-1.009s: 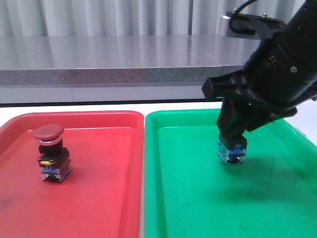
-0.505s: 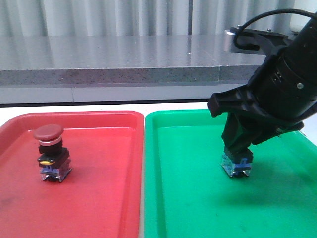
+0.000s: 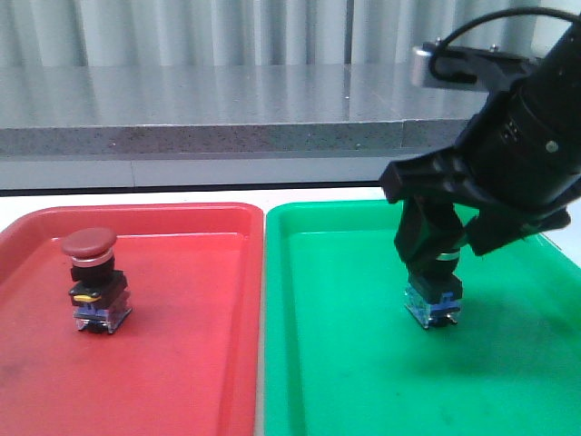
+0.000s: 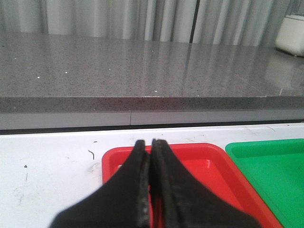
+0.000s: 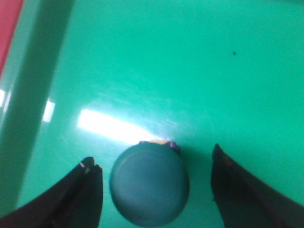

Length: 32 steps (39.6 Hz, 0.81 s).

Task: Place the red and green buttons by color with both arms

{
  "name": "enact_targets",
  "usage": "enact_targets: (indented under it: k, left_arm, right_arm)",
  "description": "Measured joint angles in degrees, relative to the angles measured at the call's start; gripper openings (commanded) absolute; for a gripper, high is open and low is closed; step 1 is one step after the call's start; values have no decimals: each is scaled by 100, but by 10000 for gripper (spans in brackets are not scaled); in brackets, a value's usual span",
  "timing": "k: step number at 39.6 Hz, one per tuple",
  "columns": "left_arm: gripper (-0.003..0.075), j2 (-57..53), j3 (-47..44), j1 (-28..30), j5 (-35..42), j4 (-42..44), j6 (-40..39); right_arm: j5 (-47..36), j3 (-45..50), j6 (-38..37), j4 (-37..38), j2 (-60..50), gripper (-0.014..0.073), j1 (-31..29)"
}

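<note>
Sorting looks all but finished, by my reading. Your red button (image 3: 92, 281) stands upright in the red tray (image 3: 195, 363), toward its left side, with nothing touching it. Your green button (image 3: 434, 295) stands upright on the floor of the green tray (image 3: 345, 363), roughly mid-tray, directly under the right gripper (image 3: 445, 245).

In the right wrist view that gripper's fingers (image 5: 88, 192) are spread, one on each side of the green cap (image 5: 149, 184) with green floor showing in the gaps, so they grip nothing. The left gripper (image 4: 151, 156) is pressed closed on nothing, hovering over the near end of the red tray and well apart from the red button.

What seems left is only to lift the right arm clear.

You have plenty of flat room around the green button; the tray's raised rims are well apart from it on every side visible. Your tight spot is the cap itself, sitting between the open fingers. I'd judge a straight upward retreat safest, since any sideways drift could tip the button.
</note>
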<state>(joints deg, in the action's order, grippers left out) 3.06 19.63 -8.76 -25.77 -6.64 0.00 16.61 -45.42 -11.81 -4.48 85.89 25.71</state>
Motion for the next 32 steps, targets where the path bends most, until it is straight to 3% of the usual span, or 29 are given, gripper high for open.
enact_targets:
  k: [5, 14, 18, 22, 32]
  left_arm:
    - [-20, 0, 0, 0, 0, 0, 0]
    - [-20, 0, 0, 0, 0, 0, 0]
    - [-20, 0, 0, 0, 0, 0, 0]
    - [-20, 0, 0, 0, 0, 0, 0]
    - [-20, 0, 0, 0, 0, 0, 0]
  right_arm:
    - [217, -262, 0, 0, -456, 447, 0]
    - [257, -446, 0, 40, -1411, 43, -11]
    - [216, -446, 0, 109, -1604, -64, -86]
    - [205, -404, 0, 189, -1809, -114, -261]
    - [204, 493, 0, 589, -3016, -117, -1058]
